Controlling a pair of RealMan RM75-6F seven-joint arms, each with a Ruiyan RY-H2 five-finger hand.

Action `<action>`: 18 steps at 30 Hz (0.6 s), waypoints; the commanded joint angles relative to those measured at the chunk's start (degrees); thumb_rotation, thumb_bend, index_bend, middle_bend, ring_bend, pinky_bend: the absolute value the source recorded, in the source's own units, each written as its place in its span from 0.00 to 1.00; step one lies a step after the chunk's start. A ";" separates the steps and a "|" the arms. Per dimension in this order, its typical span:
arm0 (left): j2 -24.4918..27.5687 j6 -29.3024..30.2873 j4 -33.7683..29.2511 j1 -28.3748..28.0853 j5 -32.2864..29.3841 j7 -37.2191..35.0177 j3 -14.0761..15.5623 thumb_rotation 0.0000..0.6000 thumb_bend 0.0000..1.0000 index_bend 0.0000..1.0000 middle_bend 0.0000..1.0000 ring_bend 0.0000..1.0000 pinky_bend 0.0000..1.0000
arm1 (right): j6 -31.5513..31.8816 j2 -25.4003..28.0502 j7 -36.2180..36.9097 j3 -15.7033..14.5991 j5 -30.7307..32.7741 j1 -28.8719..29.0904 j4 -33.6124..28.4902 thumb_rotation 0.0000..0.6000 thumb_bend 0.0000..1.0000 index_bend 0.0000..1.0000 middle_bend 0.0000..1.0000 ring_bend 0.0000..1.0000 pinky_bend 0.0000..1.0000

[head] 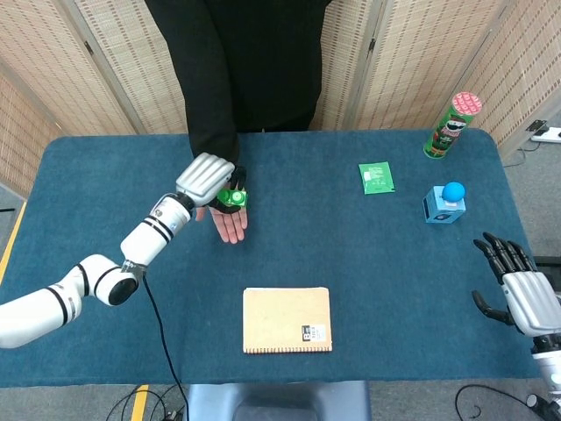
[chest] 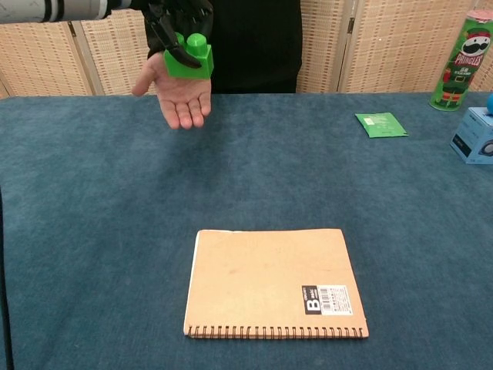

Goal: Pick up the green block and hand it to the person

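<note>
My left hand (head: 207, 178) grips the green block (head: 233, 199) and holds it just above the person's open palm (head: 229, 221). In the chest view the green block (chest: 189, 58) hangs over the upturned palm (chest: 182, 96), pinched by my dark fingers (chest: 166, 35); whether it touches the palm I cannot tell. My right hand (head: 517, 288) rests at the table's right edge, fingers spread, holding nothing. The chest view does not show it.
A tan spiral notebook (head: 287, 320) lies at the front middle of the blue table (head: 386, 263). A green packet (head: 376, 177), a Pringles can (head: 453, 124) and a blue box with a ball on top (head: 445, 205) stand at the back right.
</note>
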 commanded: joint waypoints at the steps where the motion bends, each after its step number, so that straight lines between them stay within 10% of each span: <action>1: -4.30 -3.61 8.27 -3.49 2.02 -1.73 1.77 1.00 0.32 0.59 0.56 0.45 0.55 | -0.80 -0.14 -0.22 0.20 0.64 0.33 0.11 1.00 0.32 0.00 0.00 0.00 0.00; 8: -0.48 -8.12 4.41 -4.04 -6.80 2.87 3.49 1.00 0.23 0.11 0.13 0.15 0.35 | -1.31 0.00 -0.01 -0.12 0.02 0.63 0.12 1.00 0.32 0.00 0.00 0.00 0.00; 18: 10.43 9.14 -22.70 -5.51 -29.56 23.71 8.77 1.00 0.22 0.06 0.05 0.09 0.32 | 1.71 0.31 0.68 -1.98 -4.65 -0.58 -0.07 1.00 0.32 0.00 0.00 0.00 0.00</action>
